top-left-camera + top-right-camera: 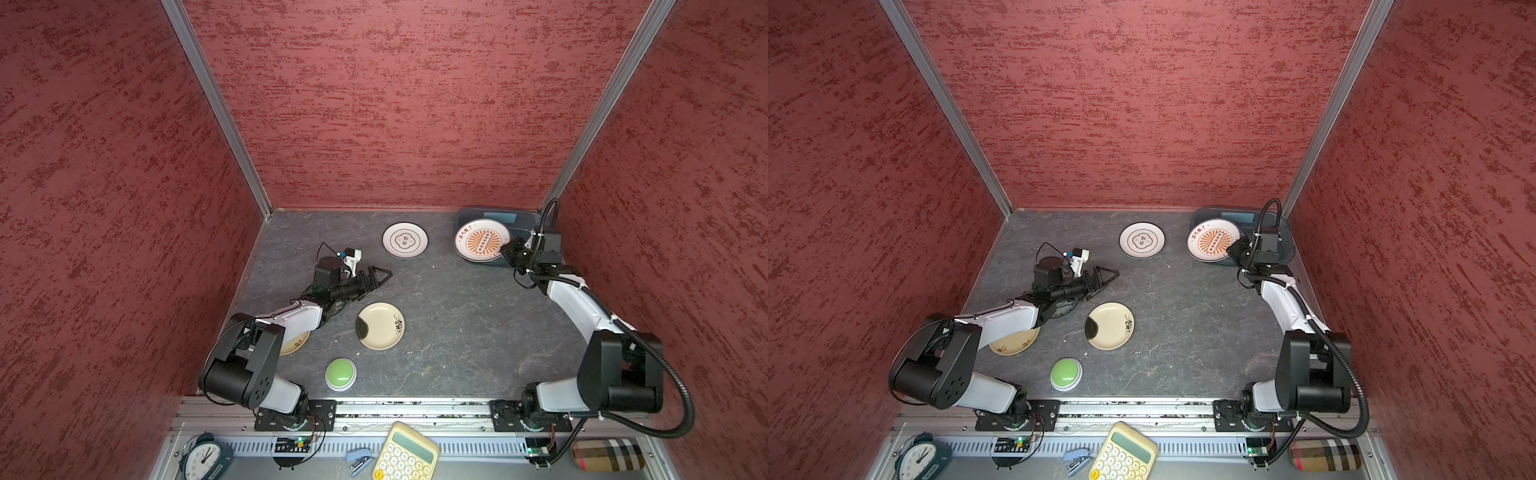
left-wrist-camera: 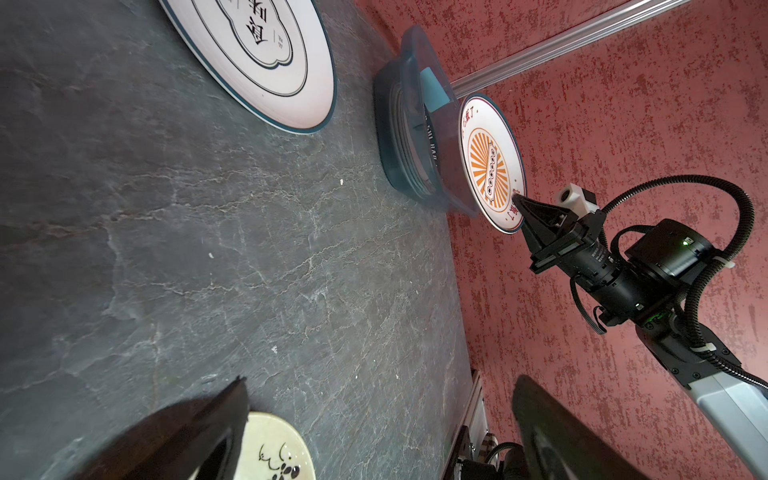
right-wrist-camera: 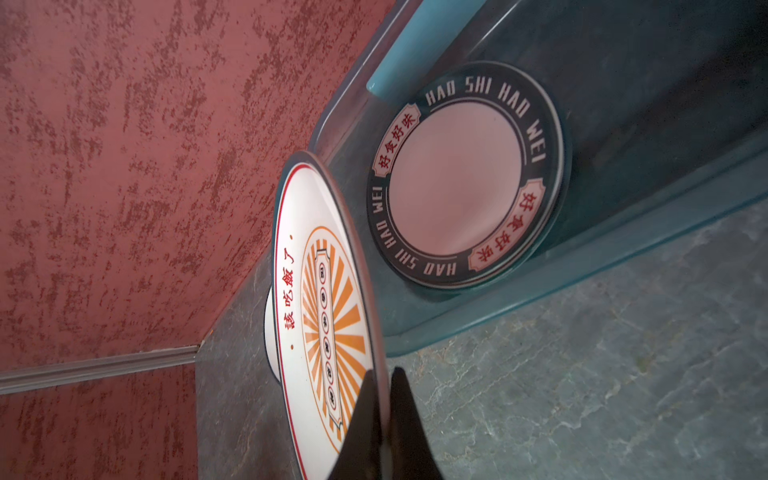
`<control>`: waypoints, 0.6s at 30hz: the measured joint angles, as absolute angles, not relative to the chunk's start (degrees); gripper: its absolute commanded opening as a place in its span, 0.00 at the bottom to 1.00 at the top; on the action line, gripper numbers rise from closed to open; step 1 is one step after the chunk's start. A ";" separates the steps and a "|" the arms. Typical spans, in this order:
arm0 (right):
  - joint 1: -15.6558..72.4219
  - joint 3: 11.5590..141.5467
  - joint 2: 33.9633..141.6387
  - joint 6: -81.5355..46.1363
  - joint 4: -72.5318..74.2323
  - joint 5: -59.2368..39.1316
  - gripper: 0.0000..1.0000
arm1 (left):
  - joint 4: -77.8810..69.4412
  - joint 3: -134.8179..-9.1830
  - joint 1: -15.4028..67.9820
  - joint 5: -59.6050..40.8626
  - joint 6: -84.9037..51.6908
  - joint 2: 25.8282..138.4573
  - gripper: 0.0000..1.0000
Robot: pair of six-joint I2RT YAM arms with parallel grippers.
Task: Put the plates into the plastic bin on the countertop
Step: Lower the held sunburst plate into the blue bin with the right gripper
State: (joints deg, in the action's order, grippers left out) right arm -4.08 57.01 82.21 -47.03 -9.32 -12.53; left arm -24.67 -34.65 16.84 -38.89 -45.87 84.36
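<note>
Sunburst plate (image 3: 324, 316), pinched by its rim in your closed right fingers (image 3: 409, 436), hangs above the plastic bin (image 3: 582, 259) just beyond them; your left fingers (image 2: 187, 440) gape empty above the table (image 1: 457, 332).

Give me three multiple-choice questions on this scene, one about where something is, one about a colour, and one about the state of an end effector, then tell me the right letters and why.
1. Where is the green button?
A) hanging on the back wall
B) on the countertop near its front edge
C) gripped by an arm

2. What colour are the rays printed on the plate that the right end effector holds?
A) blue
B) orange
C) green

3. How is the left end effector?
A) shut on a cup
B) shut tight and empty
C) open, holding nothing

Answers:
1 B: in both top views it rests on the dark surface at the near edge.
2 B: orange rays fan out from the plate's middle.
3 C: in the left wrist view its jaws stand wide apart with nothing between them.
</note>
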 measured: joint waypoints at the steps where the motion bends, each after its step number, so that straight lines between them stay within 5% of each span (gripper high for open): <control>1: -4.40 57.82 83.00 -47.16 -9.32 -12.10 0.00 | -25.12 -34.46 16.71 -39.03 -46.24 84.36 0.99; 18: -5.91 65.41 94.72 -48.18 -8.95 -6.46 0.00 | -31.03 -32.97 14.81 -42.06 -51.03 86.28 0.99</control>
